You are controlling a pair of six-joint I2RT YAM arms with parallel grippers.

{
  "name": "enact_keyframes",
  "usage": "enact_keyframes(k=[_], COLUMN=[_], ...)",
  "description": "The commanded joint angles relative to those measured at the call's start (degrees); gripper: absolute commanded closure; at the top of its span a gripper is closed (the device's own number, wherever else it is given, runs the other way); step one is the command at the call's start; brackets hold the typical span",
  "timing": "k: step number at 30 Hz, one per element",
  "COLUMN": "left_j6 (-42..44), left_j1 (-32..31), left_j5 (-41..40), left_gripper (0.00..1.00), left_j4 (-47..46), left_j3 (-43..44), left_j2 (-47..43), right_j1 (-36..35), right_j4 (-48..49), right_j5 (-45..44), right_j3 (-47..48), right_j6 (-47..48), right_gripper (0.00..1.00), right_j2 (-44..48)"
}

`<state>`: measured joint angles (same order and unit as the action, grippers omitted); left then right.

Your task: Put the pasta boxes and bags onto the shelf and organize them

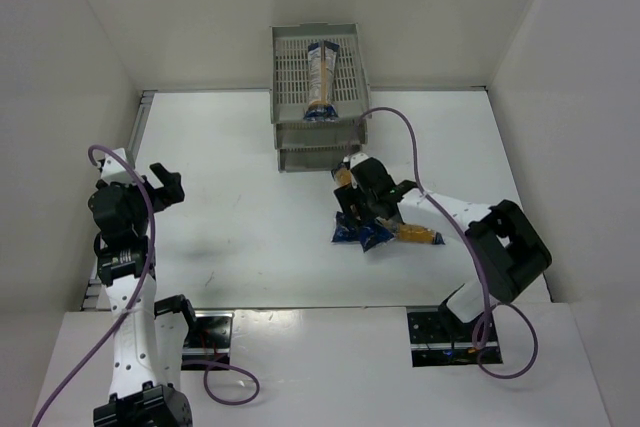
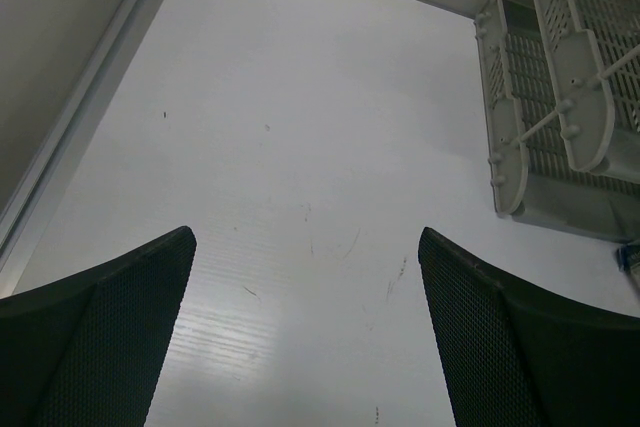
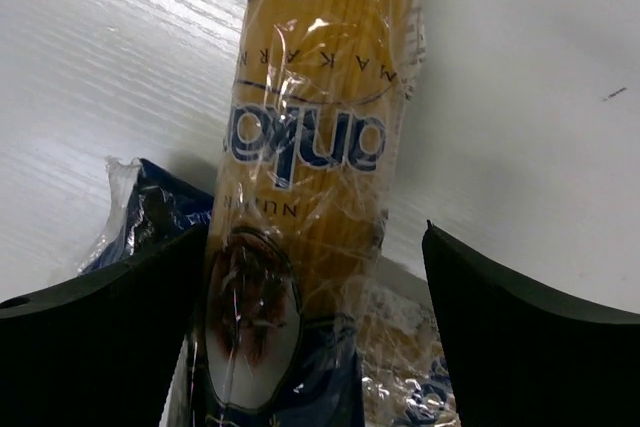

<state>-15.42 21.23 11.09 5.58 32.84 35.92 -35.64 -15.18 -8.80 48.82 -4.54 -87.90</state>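
Note:
The grey three-tier shelf stands at the back centre, and its side shows in the left wrist view. One pasta pack lies on its top tray. Two more packs lie crossed on the table, one yellow-orange pack under my right gripper and another pointing right. In the right wrist view the open gripper straddles the yellow pack. Its left finger touches the pack and its right finger stands apart. The second pack lies underneath. My left gripper is open and empty over bare table.
White walls enclose the table on the left, back and right. A metal rail runs along the left edge. The right arm's purple cable loops above the table near the shelf's right front corner.

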Motion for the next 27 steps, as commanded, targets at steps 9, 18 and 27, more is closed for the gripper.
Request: enact_keyframes(k=[9, 18, 27], left_j6=[-1.10, -1.10, -1.10], left_j1=[0.47, 0.47, 0.47], left_j5=[1.21, 1.21, 0.68], left_gripper=[0.01, 0.01, 0.01], left_j4=[-3.12, -3.65, -3.65], left_j3=[-0.67, -0.67, -1.20], left_j2=[0.38, -0.67, -2.52], right_j1=[2.15, 2.15, 2.15], right_j4=[3.67, 3.67, 4.72], right_j5=[4.92, 17.83, 27.60], right_j3=[5.76, 8.57, 9.10], right_j6=[-1.62, -2.94, -2.94], right_gripper=[0.95, 1.00, 1.00], right_j2=[-7.11, 0.17, 13.44])
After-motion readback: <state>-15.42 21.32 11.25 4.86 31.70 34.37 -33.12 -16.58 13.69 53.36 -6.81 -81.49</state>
